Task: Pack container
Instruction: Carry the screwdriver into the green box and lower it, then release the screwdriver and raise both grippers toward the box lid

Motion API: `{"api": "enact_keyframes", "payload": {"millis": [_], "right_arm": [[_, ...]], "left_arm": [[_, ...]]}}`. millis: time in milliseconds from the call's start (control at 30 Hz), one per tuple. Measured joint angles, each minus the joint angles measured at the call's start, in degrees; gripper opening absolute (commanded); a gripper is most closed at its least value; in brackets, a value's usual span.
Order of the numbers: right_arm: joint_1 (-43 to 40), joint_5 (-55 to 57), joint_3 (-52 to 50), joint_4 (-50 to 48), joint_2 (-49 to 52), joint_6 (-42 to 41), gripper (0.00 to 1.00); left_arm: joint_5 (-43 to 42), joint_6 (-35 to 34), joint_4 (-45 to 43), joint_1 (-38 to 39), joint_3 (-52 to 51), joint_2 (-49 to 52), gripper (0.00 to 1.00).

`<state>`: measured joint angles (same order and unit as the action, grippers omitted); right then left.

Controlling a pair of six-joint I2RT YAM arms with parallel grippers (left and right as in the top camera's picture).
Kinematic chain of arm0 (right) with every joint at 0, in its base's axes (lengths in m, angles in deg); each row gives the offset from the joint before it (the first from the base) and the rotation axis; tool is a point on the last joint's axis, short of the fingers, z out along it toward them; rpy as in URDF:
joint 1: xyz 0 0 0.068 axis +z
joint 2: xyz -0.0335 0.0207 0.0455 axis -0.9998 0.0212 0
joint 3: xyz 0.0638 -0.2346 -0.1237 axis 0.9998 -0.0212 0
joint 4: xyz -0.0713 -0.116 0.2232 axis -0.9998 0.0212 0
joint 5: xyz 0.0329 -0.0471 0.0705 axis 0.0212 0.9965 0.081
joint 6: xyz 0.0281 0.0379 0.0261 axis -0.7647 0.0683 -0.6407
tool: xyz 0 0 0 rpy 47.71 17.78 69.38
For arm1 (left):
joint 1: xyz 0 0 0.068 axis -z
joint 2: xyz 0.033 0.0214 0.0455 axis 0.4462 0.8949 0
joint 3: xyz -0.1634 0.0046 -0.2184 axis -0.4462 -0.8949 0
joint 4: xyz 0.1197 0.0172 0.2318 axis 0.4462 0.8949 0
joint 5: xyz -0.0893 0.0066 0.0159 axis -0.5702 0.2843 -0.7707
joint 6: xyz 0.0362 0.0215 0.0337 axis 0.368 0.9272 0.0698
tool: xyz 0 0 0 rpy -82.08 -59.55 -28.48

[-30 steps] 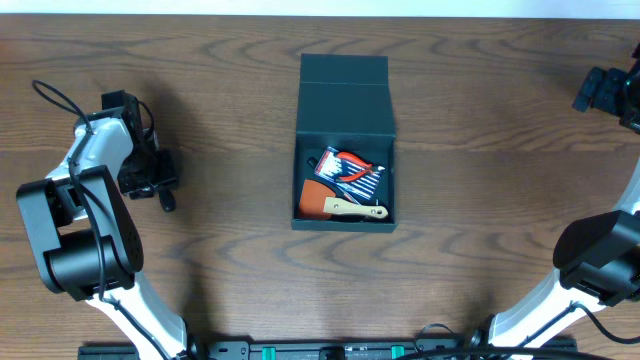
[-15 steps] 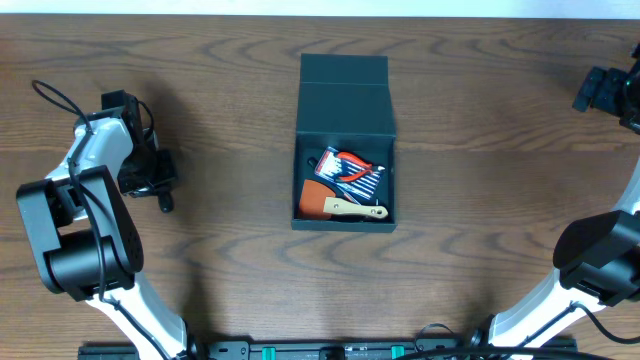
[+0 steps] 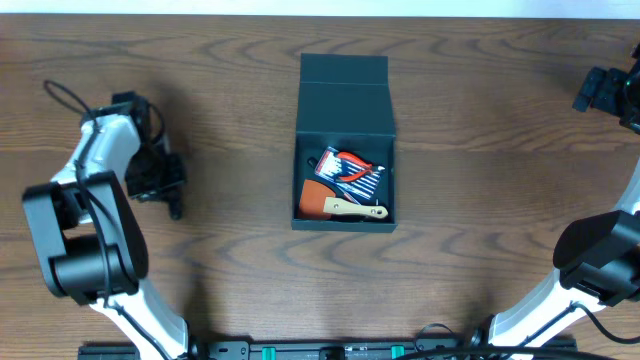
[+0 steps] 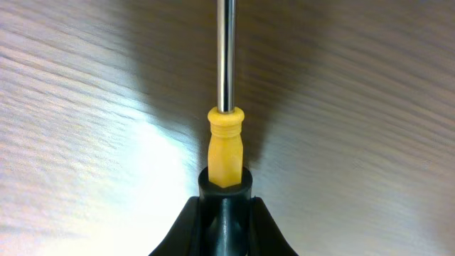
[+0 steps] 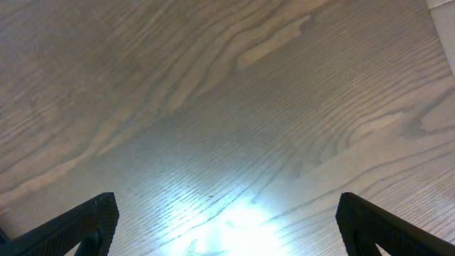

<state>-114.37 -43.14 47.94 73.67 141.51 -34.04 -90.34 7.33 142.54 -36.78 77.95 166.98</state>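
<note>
The left gripper is clamped on a yellow-handled, steel-shafted screwdriver over the brown wooden worktop; the right gripper stands wide open, holding nothing.

Both arms are built of smooth white links joined by fat black cylindrical joint housings. On the left arm a thin black cable loops loose off its far end. The right arm shows the same white and black. The left gripper and right gripper are matte black, with angular tapering fingers. A black base rail at the near edge carries teal-green marks.
</note>
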Motion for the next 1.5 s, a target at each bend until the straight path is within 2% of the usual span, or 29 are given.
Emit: {"api": "enact_keyframes", "payload": {"millis": [133,267,400,567,733,967,1267,1500], "right_arm": [[0.0,-0.7,0.0,0.3,0.0,0.0,0.99],[0.0,-0.9,0.0,0.3,0.0,0.0,0.99],[0.0,-0.9,0.0,0.4,0.0,0.0,0.99],[0.0,-2.2,0.0,0.3,0.0,0.0,0.99],[0.0,-3.0,0.0,0.3,0.0,0.0,0.99],[0.0,-3.4,0.0,0.4,0.0,0.0,0.99],[0.0,-3.4,0.0,0.4,0.0,0.0,0.99],[0.0,-3.4,0.0,0.5,0.0,0.0,0.99]], "left_arm": [[-1.2,2.1,2.9,7.7,5.2,-6.8,0.06],[-2.1,8.9,4.0,18.1,11.6,-14.3,0.06],[-2.4,22.4,4.3,29.5,14.3,-19.2,0.06],[-2.9,40.8,3.9,41.6,14.2,-19.4,0.06],[-3.1,49.7,0.4,47.9,14.2,-17.0,0.06],[-3.2,54.6,-3.2,50.2,14.2,-7.8,0.06],[-3.3,55.7,-3.5,50.1,14.2,3.0,0.06],[-3.3,55.7,-2.9,50.1,14.2,6.6,0.06]]}}
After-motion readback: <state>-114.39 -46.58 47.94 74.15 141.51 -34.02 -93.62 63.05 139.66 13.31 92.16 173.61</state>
